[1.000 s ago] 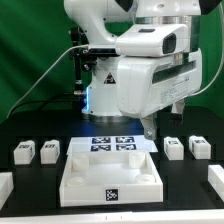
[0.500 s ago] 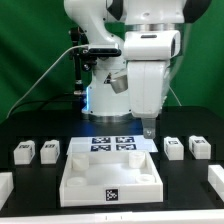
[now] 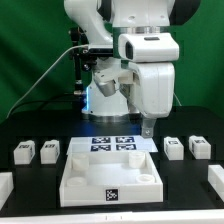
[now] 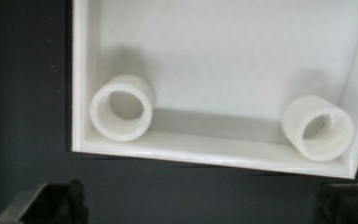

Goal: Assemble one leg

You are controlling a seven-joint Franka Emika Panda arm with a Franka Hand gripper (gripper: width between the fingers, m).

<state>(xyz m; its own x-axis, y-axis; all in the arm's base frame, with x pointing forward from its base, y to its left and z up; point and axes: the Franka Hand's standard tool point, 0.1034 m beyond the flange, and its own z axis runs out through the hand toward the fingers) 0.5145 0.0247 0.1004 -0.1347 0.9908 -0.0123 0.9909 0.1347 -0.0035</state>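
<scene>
Leg (image 3: 173, 146): small white block, black-and-white tag on its face, just beside the tray (image 3: 85, 190), on the exterior view's right; gripper (image 3: 148, 128) spread, empty.

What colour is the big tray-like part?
The tray is white, front tag black-and-white; exterior view shows best.

Big white tray (image 3: 110, 178) sits front and centre on the black desk (image 3: 35, 172), marker board (image 3: 113, 143) just behind it. Two legs (image 3: 48, 150) on the exterior view's left, two on its right. The arm (image 3: 148, 60) has its jaws pointing down near the marker board's right end.
</scene>
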